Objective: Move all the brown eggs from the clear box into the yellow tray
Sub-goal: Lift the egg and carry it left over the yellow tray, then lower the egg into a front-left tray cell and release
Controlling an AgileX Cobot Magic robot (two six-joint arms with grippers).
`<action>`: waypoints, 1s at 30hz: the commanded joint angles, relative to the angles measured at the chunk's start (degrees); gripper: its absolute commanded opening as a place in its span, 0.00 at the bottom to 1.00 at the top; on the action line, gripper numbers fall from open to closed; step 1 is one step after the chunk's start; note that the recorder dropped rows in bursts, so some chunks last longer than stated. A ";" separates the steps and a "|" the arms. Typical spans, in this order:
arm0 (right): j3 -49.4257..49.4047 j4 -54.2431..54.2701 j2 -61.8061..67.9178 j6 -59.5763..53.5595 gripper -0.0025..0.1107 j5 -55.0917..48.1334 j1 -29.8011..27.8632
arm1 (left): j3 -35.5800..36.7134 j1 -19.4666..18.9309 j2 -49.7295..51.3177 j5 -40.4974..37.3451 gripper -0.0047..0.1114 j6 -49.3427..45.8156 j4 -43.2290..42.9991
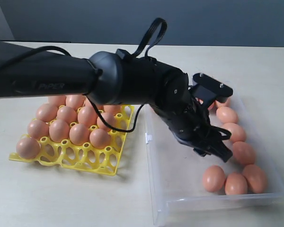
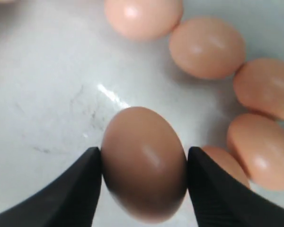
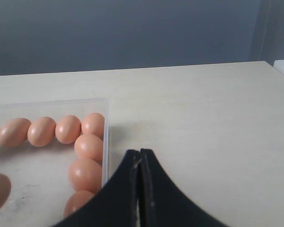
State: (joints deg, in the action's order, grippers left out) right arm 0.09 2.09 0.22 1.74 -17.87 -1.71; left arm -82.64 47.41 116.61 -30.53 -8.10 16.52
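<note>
My left gripper (image 2: 144, 155) is shut on one brown egg (image 2: 144, 165), its fingers (image 2: 80, 189) pressing both sides, just above the scuffed bottom of the clear box (image 2: 47, 94). In the exterior view the left gripper (image 1: 218, 149) reaches across into the clear box (image 1: 180, 189), hiding the held egg. Several brown eggs (image 1: 236, 135) line the box's right side and near corner. The yellow tray (image 1: 87, 163) on the left carries several eggs (image 1: 68, 125) in its far cups. My right gripper (image 3: 140, 155) is shut and empty over the table beside the box wall (image 3: 105, 137).
The left arm's thick black link (image 1: 42, 78) and cable loop (image 1: 154, 33) pass over the tray's far side. The tray's front row of cups (image 1: 80, 158) holds one egg at its left corner (image 1: 27, 147). Pale tabletop (image 3: 203, 123) stretches beyond the box.
</note>
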 commanded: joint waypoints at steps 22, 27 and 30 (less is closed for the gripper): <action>-0.09 -0.04 -0.22 -0.26 0.02 0.38 0.01 | 50.78 -13.67 -39.92 53.12 0.04 -3.95 3.82; -0.09 -0.04 -0.22 -0.26 0.02 0.38 0.01 | 59.68 -14.09 -42.29 59.55 0.04 -11.57 16.84; -0.09 -0.04 -0.22 -0.26 0.02 0.38 0.01 | 63.64 -14.09 -42.91 62.46 0.04 -15.14 17.23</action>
State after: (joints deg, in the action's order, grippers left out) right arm 0.09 2.09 0.22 1.74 -17.87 -1.71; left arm -22.35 33.45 74.69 27.81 -19.53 31.58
